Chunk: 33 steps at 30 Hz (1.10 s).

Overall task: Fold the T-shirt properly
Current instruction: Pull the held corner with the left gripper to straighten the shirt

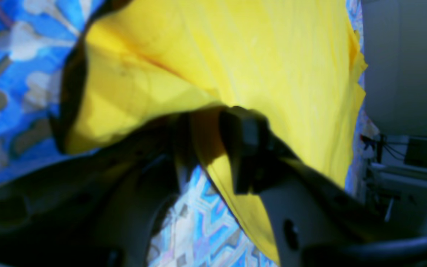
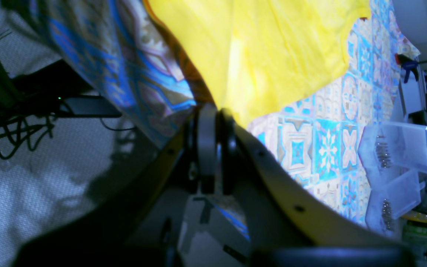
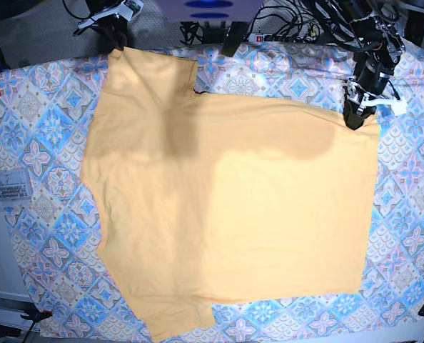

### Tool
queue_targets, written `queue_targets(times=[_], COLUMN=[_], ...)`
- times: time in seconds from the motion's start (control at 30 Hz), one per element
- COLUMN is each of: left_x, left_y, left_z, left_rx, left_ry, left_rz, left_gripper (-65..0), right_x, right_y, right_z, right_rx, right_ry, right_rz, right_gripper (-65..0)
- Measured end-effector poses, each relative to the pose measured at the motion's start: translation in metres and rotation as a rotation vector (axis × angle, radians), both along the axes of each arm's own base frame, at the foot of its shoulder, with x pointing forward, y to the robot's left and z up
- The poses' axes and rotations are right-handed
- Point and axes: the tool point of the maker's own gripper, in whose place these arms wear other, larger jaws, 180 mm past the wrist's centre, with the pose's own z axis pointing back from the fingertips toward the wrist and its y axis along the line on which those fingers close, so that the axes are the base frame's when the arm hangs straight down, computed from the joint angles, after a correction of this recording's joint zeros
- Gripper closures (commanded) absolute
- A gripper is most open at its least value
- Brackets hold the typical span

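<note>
Two grippers are seen at the far edge of the surface (image 3: 412, 179) in the base view, one at each far corner of the T-shirt (image 3: 219, 207), which is spread flat on the patterned tablecloth (image 3: 48, 214) with its long axis running across the view from side to side. At the left of that view, the right gripper (image 3: 115, 36) is placed at the far left corner of the cloth; in its own wrist view its jaws are pressed together with a pinch of yellow fabric (image 2: 272, 52) caught between them at the tablecloth's edge, so it is judged to be clamped on the T-shirt. From that gripper the garment extends forward and toward the middle of the surface. At the right of the base view, the left gripper (image 3: 355, 114) is held above the far right corner of the shirt; in its wrist view a fold of the yellow cloth (image 1: 258, 59) is draped between the dark jaws, which stand part way apart, and whether the hold is firm cannot be told. From this gripper the shirt lies toward the near edge and toward the centre. Each corner is nearest to its own arm, so the coming fold is judged to depend on both far corners being carried toward the near hem together.
</note>
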Motion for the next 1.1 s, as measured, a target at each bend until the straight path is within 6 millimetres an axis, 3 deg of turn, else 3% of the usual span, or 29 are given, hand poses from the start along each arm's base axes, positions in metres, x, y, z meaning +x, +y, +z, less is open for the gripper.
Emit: queue_targets(times=[0.3, 0.8, 1.1], left_x=[-0.001, 0.016, -0.006], left_y=[-0.017, -0.02, -0.023], left_z=[0.006, 0.018, 0.015], left_rx=[0.027, 0.005, 0.004], left_ry=[0.036, -0.006, 0.0], left_rz=[-0.109, -0.108, -0.091], left_gripper=[-15.6, -15.2, -15.1], right_x=[0.0, 0.008, 0.008], right_y=[0.0, 0.0, 0.0], right_z=[0.0, 0.0, 0.0], right_rx=[0.001, -0.001, 0.0], right_ry=[-0.001, -0.016, -0.015], right_rz=[0.0, -0.001, -0.001], right_gripper=[0.0, 0.0, 0.0])
